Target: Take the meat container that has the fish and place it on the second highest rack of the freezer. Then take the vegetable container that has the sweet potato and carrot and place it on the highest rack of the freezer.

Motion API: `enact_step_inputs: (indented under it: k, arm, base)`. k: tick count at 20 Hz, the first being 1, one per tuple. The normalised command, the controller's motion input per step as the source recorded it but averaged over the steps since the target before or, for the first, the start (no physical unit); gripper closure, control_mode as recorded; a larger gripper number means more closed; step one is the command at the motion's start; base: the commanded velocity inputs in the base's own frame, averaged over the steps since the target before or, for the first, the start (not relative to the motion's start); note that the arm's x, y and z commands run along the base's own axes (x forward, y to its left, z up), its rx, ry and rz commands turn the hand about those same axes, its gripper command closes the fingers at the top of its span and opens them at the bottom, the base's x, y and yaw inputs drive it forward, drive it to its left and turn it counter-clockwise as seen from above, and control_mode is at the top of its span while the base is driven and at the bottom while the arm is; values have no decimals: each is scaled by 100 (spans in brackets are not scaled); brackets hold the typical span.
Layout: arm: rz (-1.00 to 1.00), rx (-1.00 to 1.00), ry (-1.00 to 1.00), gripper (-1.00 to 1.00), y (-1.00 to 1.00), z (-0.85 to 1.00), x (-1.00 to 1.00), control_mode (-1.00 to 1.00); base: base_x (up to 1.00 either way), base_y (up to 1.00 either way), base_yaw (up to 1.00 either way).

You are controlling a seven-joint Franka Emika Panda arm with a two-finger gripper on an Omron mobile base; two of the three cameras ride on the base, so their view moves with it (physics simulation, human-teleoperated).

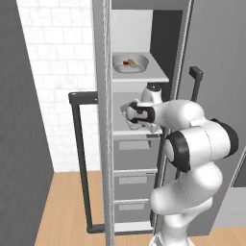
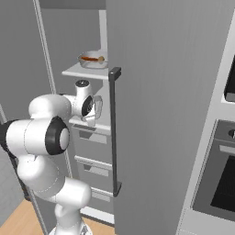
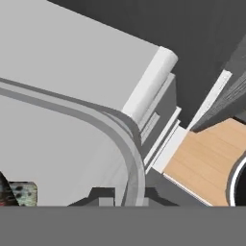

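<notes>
On the left, the dark vertical door handle (image 1: 80,158) is standing beside the open freezer. Up on the upper white shelf (image 1: 144,76) a shallow grey container holding orange vegetables (image 1: 129,63) is sitting. Below it, the end effector (image 1: 129,115) is gripping the rim of a second grey container with a speckled fish piece inside (image 3: 72,139), holding it over the next shelf down. Grey drawers (image 1: 134,180) are stacking underneath.
</notes>
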Motion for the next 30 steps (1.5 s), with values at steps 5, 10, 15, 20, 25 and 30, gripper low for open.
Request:
enact_step_inputs:
  k: [5,10,15,20,25,30]
  arm:
    - [0,2,0,100,2,-8,44,-100]
    - [0,0,0,100,5,-18,64,-100]
    - [0,0,0,100,13,-12,57,-100]
    - [-3,0,-2,-100,5,-6,29,-100]
    - [0,0,-7,-100,0,0,-32,-100]
    - [7,0,-21,-100,0,17,-87,-100]
  base:
    - [0,0,0]
    - [0,0,0]
    - [0,0,0]
    - [0,0,0]
    - [0,0,0]
    - [0,0,0]
